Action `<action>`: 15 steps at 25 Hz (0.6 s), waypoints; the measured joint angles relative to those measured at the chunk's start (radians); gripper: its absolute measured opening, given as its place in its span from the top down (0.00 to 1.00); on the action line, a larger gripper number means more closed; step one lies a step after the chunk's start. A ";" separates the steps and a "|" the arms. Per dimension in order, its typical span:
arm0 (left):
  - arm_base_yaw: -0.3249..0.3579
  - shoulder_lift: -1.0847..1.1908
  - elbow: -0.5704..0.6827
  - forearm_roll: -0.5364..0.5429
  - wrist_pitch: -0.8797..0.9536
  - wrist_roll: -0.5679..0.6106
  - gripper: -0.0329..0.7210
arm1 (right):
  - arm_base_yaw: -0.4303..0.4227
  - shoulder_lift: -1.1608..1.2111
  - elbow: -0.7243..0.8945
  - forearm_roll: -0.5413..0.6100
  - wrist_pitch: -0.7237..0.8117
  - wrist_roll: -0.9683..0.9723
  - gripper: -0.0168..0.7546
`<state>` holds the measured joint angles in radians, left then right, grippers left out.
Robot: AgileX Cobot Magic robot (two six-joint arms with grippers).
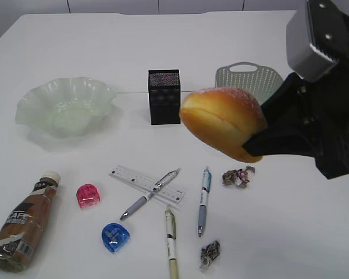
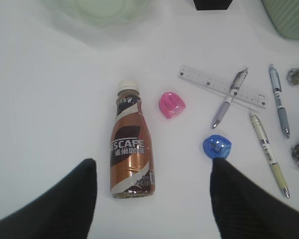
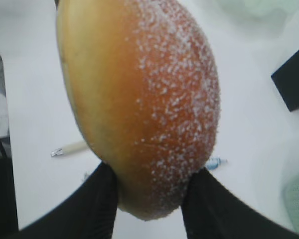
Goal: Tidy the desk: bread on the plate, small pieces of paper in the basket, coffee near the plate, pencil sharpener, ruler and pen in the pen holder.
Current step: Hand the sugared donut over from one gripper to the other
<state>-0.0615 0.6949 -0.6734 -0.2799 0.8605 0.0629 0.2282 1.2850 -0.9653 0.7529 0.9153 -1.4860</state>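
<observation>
My right gripper (image 1: pixel 259 128) is shut on the sugared golden bread (image 1: pixel 221 119), holding it in the air over the desk (image 1: pixel 291 232), right of the black mesh pen holder (image 1: pixel 164 97). In the right wrist view both fingers clamp the bread (image 3: pixel 139 99) at its lower end. The wavy green plate (image 1: pixel 64 107) sits far left. The coffee (image 2: pixel 132 149) lies on its side below my open left gripper (image 2: pixel 152 165). Pink (image 1: pixel 88 196) and blue (image 1: pixel 115 237) pencil sharpeners, a ruler (image 1: pixel 125 173) and three pens (image 1: pixel 203 200) lie in front. The basket (image 1: pixel 248 78) stands behind the bread.
Two crumpled pieces of paper (image 1: pixel 238 176) (image 1: pixel 210 254) lie to the right of the pens. One pen (image 1: pixel 150 193) rests across the ruler. Another pen (image 1: pixel 171 241) lies near the front edge.
</observation>
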 joint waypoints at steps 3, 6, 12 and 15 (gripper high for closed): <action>0.000 0.000 0.000 0.000 0.000 0.000 0.27 | 0.029 0.000 0.000 0.110 -0.022 0.000 0.61; 0.000 0.000 0.000 0.000 0.000 0.000 0.27 | 0.062 0.000 0.000 0.143 -0.028 0.000 0.61; 0.000 0.000 0.000 -0.019 -0.017 0.044 0.28 | 0.103 0.000 0.000 0.186 -0.028 0.000 0.61; 0.000 0.000 0.000 -0.116 -0.059 0.217 0.28 | 0.109 0.000 0.000 0.194 -0.028 0.000 0.61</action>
<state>-0.0615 0.6949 -0.6734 -0.3958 0.8014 0.2800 0.3369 1.2850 -0.9653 0.9465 0.8873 -1.4860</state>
